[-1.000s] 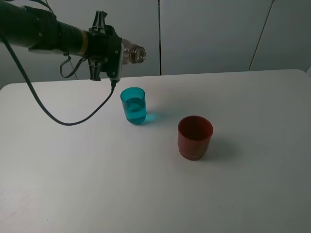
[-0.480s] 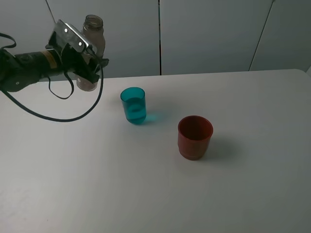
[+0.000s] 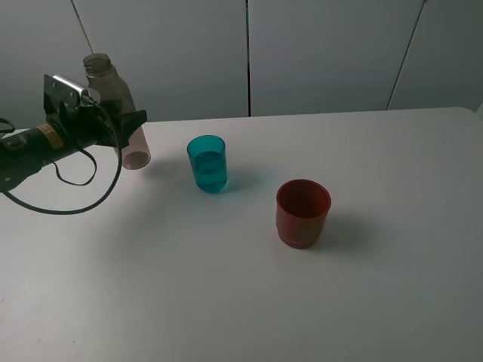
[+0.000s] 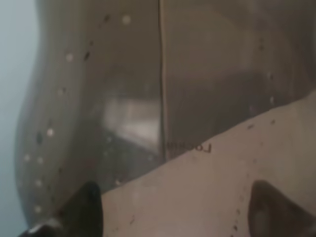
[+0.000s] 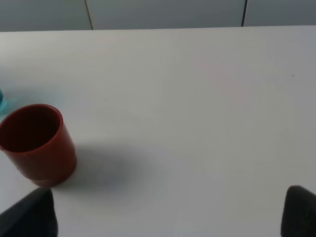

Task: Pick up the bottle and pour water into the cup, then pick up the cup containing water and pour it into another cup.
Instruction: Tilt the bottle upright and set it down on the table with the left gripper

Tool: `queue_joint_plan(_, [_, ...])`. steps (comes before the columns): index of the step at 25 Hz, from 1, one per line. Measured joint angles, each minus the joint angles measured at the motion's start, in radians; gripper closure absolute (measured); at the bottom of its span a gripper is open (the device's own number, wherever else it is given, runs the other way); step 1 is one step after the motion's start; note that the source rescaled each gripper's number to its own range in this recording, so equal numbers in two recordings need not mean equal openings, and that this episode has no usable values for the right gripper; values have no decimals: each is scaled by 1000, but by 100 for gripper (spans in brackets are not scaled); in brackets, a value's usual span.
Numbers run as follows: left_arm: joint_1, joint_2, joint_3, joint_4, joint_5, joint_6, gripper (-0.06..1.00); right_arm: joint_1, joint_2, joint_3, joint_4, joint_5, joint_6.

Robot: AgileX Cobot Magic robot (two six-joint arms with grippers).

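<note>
The clear brownish bottle (image 3: pixel 121 113) is held by my left gripper (image 3: pixel 113 124) at the back left of the table. It is nearly upright, leaning a little, with its base at or just above the table top. In the left wrist view the bottle (image 4: pixel 148 98) fills the picture between the two fingertips of the left gripper (image 4: pixel 180 212). The teal cup (image 3: pixel 207 164) stands to the right of the bottle with water in it. The red cup (image 3: pixel 303 213) stands further right and nearer, and looks empty in the right wrist view (image 5: pixel 37 143). My right gripper (image 5: pixel 165 217) is open and empty, a little back from the red cup.
The white table (image 3: pixel 377 286) stretches wide in front and to the right. A black cable (image 3: pixel 75 207) hangs from the left arm over the table. Grey wall panels stand behind the table's back edge.
The bottle went from lying sideways above the teal cup to nearly upright. My left arm carried it left and down towards the table. The cups have not moved.
</note>
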State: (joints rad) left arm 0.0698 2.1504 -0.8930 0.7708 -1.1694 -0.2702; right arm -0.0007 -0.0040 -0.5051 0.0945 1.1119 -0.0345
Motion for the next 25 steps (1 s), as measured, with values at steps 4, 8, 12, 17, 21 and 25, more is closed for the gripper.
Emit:
queue_joint_plan(4, [0,50,0,2,-24,54,92,0,0,0,0,0,0])
queue_joint_plan(8, [0,81,0,-1,-40,67,92,0,0,0,0,0,0])
queue_joint_plan(12, [0,85,0,-3,-47,71,92,0,0,0,0,0,0])
queue_joint_plan(17, [0,85,0,-3,-49,71,92,0,0,0,0,0,0])
queue_joint_plan(21, [0,85,0,-3,-49,69,87,0,0,0,0,0,0])
queue_joint_plan(25, [0,85,0,17,-45,69,70,0,0,0,0,0,0])
